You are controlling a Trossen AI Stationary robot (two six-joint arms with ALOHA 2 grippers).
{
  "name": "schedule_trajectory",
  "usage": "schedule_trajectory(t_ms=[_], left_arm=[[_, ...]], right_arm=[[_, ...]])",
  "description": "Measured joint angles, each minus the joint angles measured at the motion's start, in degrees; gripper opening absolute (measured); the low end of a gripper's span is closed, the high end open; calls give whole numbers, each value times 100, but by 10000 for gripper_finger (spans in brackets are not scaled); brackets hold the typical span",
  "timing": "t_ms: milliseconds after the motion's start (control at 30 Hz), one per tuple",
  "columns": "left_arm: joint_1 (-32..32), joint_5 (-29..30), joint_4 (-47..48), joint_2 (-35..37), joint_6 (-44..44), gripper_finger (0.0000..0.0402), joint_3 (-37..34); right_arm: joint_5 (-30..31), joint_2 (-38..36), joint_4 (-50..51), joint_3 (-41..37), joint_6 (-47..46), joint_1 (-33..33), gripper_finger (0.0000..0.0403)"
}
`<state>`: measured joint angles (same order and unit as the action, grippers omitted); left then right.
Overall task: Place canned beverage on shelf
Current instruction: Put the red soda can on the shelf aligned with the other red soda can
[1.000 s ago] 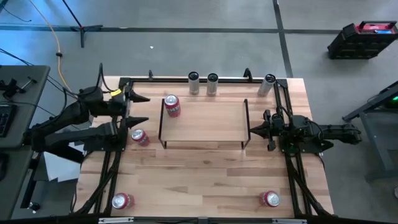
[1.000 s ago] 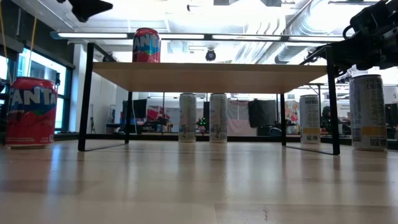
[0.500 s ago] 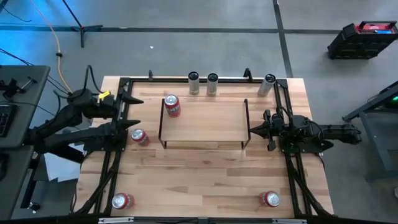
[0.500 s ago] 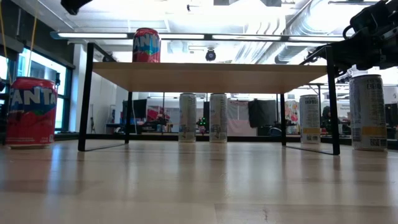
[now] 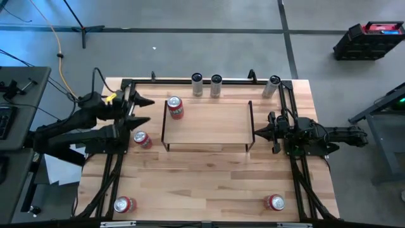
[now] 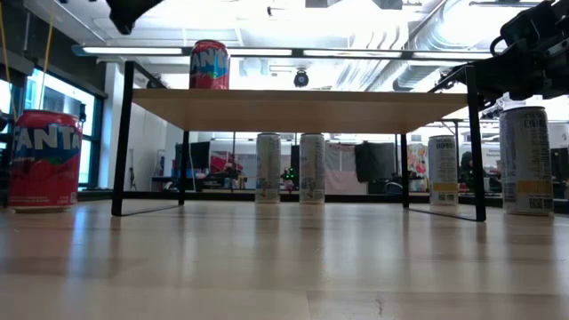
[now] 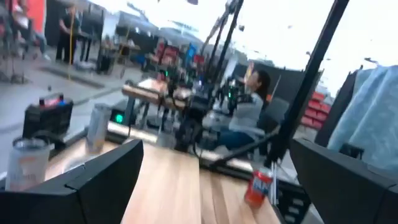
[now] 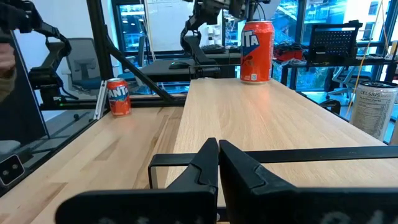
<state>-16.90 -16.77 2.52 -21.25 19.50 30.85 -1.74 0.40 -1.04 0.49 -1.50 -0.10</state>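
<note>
The shelf (image 5: pixel 205 123), a light-wood board on a black wire frame, stands mid-table. A red can (image 5: pixel 175 107) stands upright on its far left corner, also in the low view (image 6: pixel 210 64) and the right wrist view (image 8: pixel 257 42). Another red can (image 5: pixel 142 140) stands on the table just left of the shelf. My left gripper (image 5: pixel 150 111) hovers open and roughly level, left of the shelf, above that table can and facing the can on the shelf; its fingers hold nothing. My right gripper (image 5: pixel 256 132) waits shut at the shelf's right end rail (image 8: pixel 217 149).
Three silver cans (image 5: pixel 197 83) (image 5: pixel 216 84) (image 5: pixel 272 85) stand along the table's far edge. Red cans stand at the near left (image 5: pixel 124 204) and near right (image 5: pixel 275 202) corners. Black rails (image 5: pixel 114 171) run along both table sides. Bare wood lies in front of the shelf.
My left gripper drew back a little toward the table's left edge, then came forward again toward the shelf, rolling its wrist as it went. It stays open and empty. No can has moved.
</note>
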Motion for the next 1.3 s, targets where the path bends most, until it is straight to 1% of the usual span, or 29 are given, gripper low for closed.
schedule_trajectory(t_ms=[100,167,267,333,433,500,567,600,700,767,833,900,967,1033,1067,1100,1133,1200,1267,1300], left_arm=[[120,-569,-12,12,-438,400,5],[264,-684,93,15,-573,400,9],[505,-567,415,8,-610,400,9],[674,-497,443,16,-725,400,7],[947,-469,283,53,-1124,400,7],[1117,-217,284,135,-1427,400,7],[1260,-185,459,149,-1821,400,19],[1314,-204,536,136,-1885,400,6],[1408,-240,504,113,-1483,400,3],[1447,-548,467,125,-1159,400,4],[1473,-952,455,122,-1098,400,7],[1480,-1217,430,115,-1119,400,6],[1477,-1372,346,113,-1167,400,72],[1479,-1405,530,50,-1167,400,326],[1480,-1310,789,-2,-1211,400,514],[1480,-1051,1220,-55,-1328,400,733],[1481,-591,1771,-125,-1480,400,990],[1488,691,2863,-340,-1629,400,1465],[1524,1963,3858,-632,-1491,400,1832],[1554,2398,4309,-761,-1376,400,1984]], right_arm=[[0,0,0,0,0,-2,0],[0,0,0,0,2,-2,0],[0,0,1,-2,1,0,0],[0,0,0,0,2,-2,0],[0,0,0,0,0,-1,0],[0,0,0,0,1,-1,0],[0,0,0,0,2,-2,0],[0,0,0,-1,2,-2,0],[0,0,0,0,2,-1,0],[0,0,0,0,1,-1,0],[0,0,0,0,2,0,0],[0,0,0,-2,0,-2,0],[0,0,0,-1,0,-1,0],[0,0,0,0,2,0,0],[0,0,0,-2,1,-2,0],[0,0,0,0,1,-1,0],[0,0,0,0,0,-1,0],[0,0,0,0,1,-2,0],[0,0,0,0,2,-2,0],[0,0,0,0,0,-2,0]])
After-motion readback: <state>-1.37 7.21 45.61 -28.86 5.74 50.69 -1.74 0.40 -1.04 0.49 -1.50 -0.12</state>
